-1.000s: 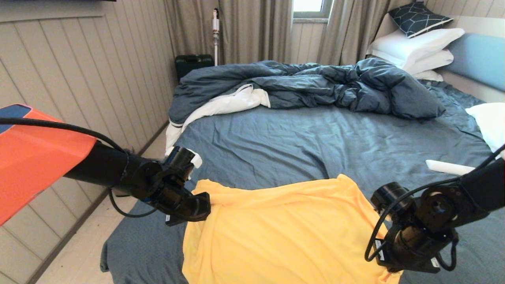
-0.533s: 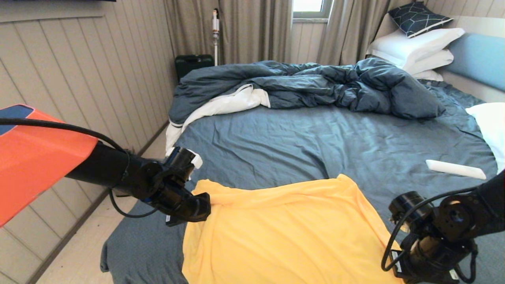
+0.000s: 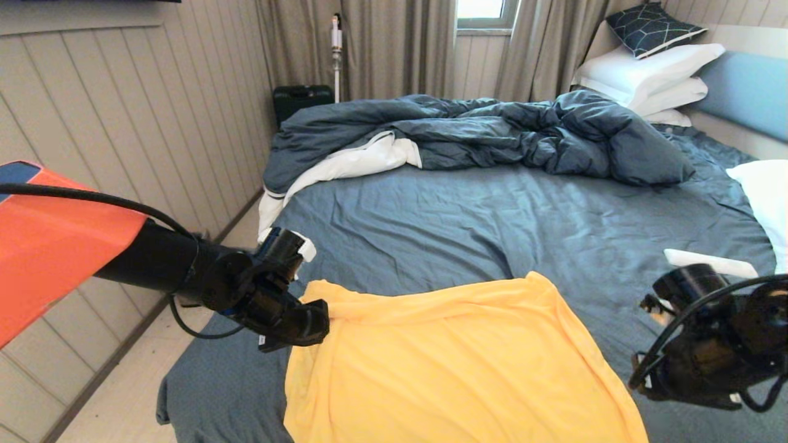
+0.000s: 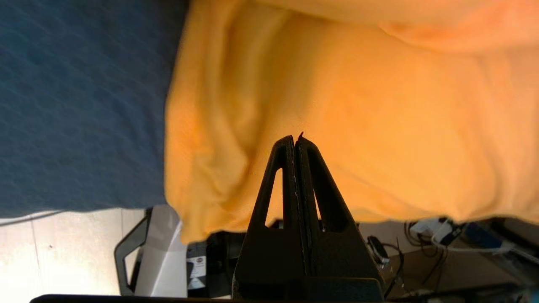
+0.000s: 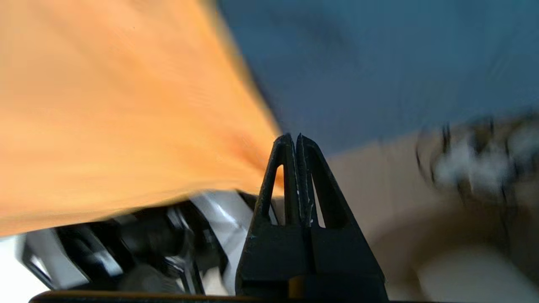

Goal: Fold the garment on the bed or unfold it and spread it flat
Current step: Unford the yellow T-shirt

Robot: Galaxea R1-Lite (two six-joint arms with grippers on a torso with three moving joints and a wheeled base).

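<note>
- The right gripper [image 5: 294, 139] has moved out to the right, away from the yellow T-shirt [image 3: 455, 363], fingers pressed together and holding nothing.
- The T-shirt lies spread on the bed's [image 3: 468, 227] near edge.
- The left gripper [image 4: 294, 141], fingers tight together, sits at the shirt's far left corner.
- A rumpled duvet [image 3: 492, 132] lies behind.

Lighting and clarity: even indoor daylight

Light enters through the window [image 3: 481, 12] behind the curtains [image 3: 394, 46]; shadows on the bed [image 3: 492, 227] are soft. The right wrist view is smeared by motion blur.
</note>
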